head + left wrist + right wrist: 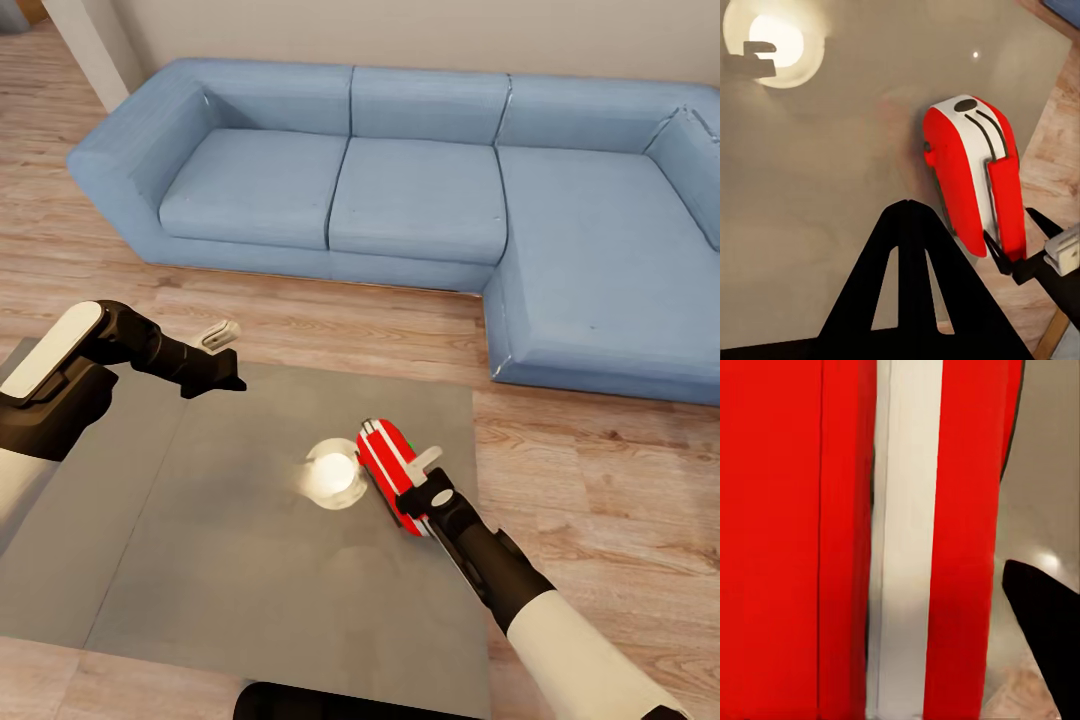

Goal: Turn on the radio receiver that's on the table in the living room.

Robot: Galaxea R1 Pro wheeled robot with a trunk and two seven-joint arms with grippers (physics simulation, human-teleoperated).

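Glossy table [200, 560] carried the radio receiver [390, 475] — rigid, light, probably skiddy; right gripper [428, 478] touched its end, spread unclear; left gripper [222, 345] likewise unclear.

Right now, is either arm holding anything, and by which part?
Nothing is clearly held. The right gripper is at the near end of the radio receiver, but a grip cannot be told. The left gripper hangs free over the table.

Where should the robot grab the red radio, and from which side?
Probably across its two broad red faces, coming down from above. The radio receiver stands on its narrow edge on the table, striped edge up, so the flat faces are bare on both sides and narrow enough between. The right gripper is already at its near end; I can't tell if it touches.
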